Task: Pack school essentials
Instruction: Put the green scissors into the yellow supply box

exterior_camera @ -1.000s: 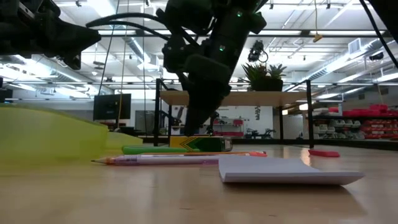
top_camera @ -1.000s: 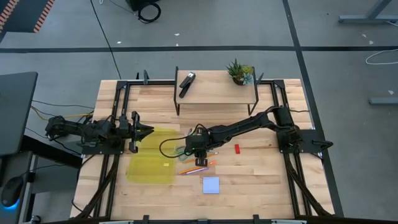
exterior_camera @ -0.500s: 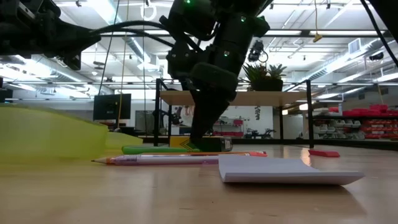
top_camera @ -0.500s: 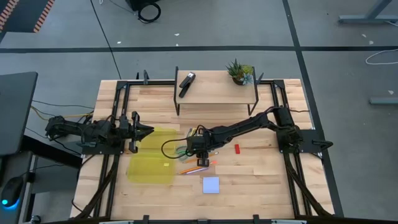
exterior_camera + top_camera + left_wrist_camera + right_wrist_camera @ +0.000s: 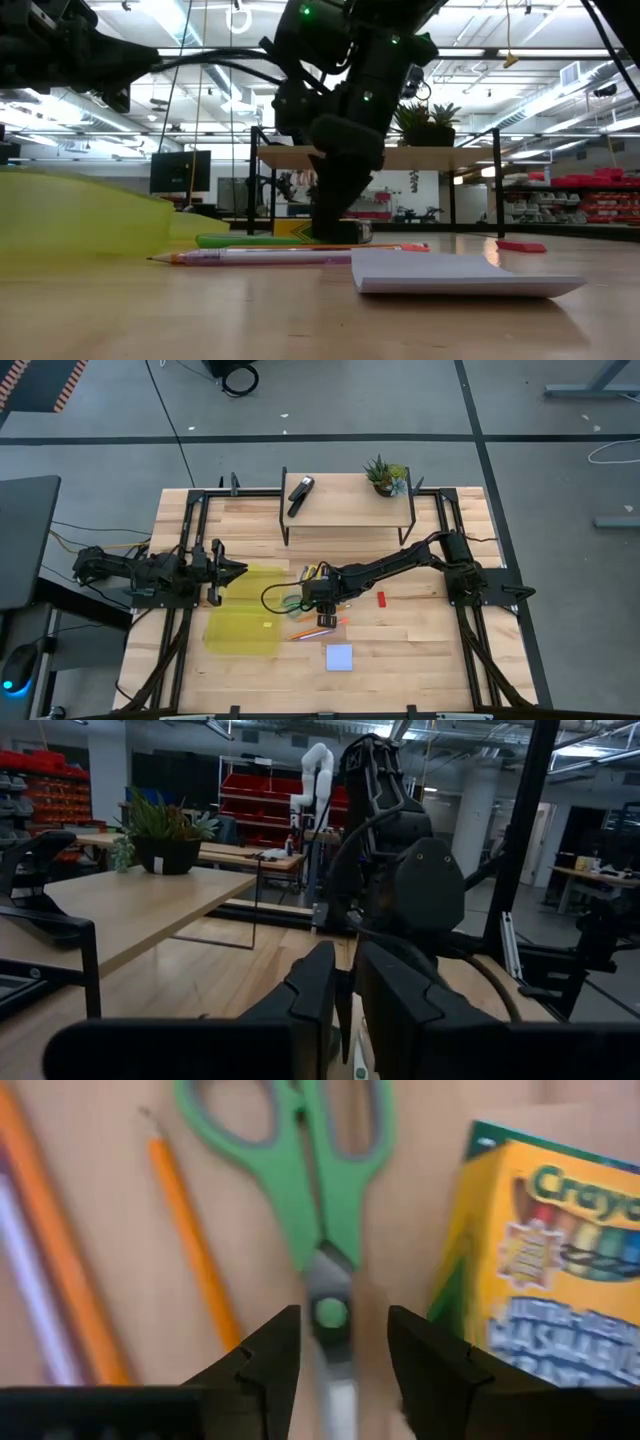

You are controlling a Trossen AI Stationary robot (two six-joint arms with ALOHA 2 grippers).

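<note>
At table centre, right gripper (image 5: pixel 343 1342) straddles green-handled scissors (image 5: pixel 322 1200).
Fingers spread, unclosed; crayon box (image 5: pixel 540 1270) at 3 o'clock; left gripper (image 5: pixel 222 571) nearly pressed together.

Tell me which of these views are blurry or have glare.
Right wrist view: the scissors, pencils and crayon box are all soft, too close to the lens. Low view: the near table is blurred and the ceiling lights flare white. High view: evenly lit and sharp. Left wrist view: dim, with the near pincer soft.

Crayon box (image 5: pixel 545 1260) brand: "Crayola" (the last letters are cut off)
Lower line on that box: blurred, not readable
</note>
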